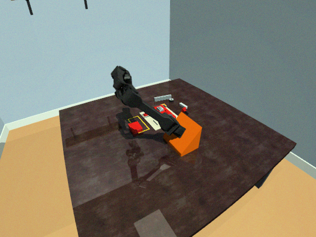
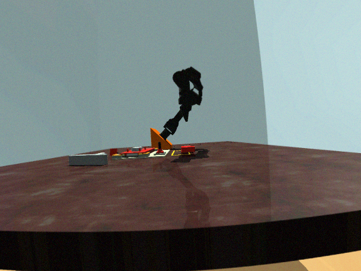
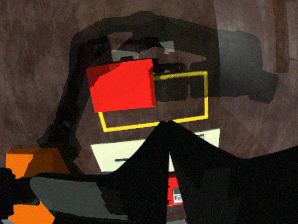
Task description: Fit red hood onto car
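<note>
The red hood lies on the table with its flat roof facing up, over one end of the yellow outline. Its corner holes are not visible. My gripper is shut and empty, pointing down above the table, clear of the hood. The red chassis deck sits beyond the cream board, with the grey engine block on it. Small pegs show around the engine in the exterior view; the fingers hide much of the chassis in the wrist view.
The cream board lies between outline and chassis. The orange wedge stands at the arm's base. A grey bar, a small wheel and a white block lie beyond the chassis.
</note>
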`<state>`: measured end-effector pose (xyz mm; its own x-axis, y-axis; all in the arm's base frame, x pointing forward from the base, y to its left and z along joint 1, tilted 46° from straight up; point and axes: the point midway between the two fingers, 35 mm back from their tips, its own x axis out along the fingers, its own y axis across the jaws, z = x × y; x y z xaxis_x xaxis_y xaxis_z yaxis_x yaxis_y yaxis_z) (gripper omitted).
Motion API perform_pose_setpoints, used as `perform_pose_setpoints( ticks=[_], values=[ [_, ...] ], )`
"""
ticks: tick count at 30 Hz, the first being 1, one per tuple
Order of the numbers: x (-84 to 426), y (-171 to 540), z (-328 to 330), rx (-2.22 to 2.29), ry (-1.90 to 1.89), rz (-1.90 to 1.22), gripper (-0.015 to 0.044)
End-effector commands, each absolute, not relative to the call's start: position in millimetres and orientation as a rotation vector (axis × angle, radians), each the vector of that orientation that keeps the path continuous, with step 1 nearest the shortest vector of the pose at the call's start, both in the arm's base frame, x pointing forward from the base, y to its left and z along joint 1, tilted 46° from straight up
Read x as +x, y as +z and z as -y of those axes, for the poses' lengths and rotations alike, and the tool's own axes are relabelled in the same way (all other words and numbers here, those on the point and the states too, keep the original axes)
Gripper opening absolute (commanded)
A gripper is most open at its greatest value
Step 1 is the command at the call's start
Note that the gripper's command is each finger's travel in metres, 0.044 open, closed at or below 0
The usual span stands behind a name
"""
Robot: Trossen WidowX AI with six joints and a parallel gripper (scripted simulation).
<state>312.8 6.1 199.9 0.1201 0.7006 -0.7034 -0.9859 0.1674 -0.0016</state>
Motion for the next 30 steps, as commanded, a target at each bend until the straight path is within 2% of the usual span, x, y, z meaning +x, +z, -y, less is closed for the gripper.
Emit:
perform_pose_setpoints(
  ticks=[1,17,30],
  values=[
    [312.7,199.9,-6.4,-0.538,1.319,-0.651,0.0026],
    [293.2,173.2,-37.1,0.118,0.950,-1.104,0.0440],
    [274.9,152.8,-62.2,0.643,0.570,-1.381,0.0440]
  ],
)
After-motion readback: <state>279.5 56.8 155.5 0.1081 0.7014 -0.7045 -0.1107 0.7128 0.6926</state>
